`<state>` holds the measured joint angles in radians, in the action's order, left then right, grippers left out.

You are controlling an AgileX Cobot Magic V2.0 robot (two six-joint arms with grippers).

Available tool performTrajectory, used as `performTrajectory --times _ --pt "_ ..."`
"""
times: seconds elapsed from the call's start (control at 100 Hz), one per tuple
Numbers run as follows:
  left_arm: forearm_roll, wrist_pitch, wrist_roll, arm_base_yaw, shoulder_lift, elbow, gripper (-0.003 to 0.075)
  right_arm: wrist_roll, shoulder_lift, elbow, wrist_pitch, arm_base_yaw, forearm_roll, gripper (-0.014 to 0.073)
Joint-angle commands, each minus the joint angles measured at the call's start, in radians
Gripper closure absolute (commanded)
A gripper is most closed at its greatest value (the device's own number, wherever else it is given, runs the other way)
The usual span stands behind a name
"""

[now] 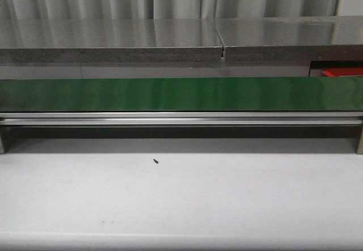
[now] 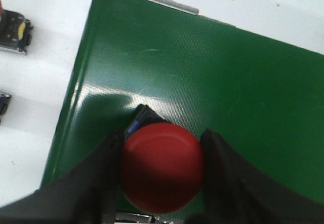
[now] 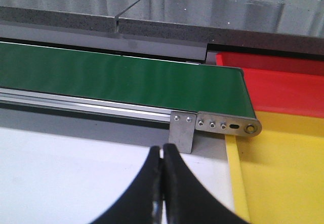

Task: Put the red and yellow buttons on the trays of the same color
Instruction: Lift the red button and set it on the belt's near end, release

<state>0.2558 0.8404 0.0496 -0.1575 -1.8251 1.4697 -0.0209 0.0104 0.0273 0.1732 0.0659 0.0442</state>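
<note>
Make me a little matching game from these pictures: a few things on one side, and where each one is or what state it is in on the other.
Things:
1. red button
2. right gripper
3. yellow tray
4. red tray

Places or states:
A. fingers closed together, holding nothing
B. past the end of the green belt, farther from the camera
C. between the left gripper's fingers, over the belt
D. beside the belt's end, nearer the camera

Pairs: 1-C, 2-A, 3-D, 4-B
</note>
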Motion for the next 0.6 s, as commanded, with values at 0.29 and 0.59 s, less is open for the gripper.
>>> performTrajectory --times 0.29,0.59 --pt "0.005 -0.016 0.022 0.023 0.048 0.068 0.0050 0.003 0.017 -0.001 -0.080 0.000 0.011 0.0711" --pt "-0.031 -0.014 0.022 0.020 0.133 0.126 0.0058 0.003 0.017 -0.001 -0.080 0.000 0.011 0.0711"
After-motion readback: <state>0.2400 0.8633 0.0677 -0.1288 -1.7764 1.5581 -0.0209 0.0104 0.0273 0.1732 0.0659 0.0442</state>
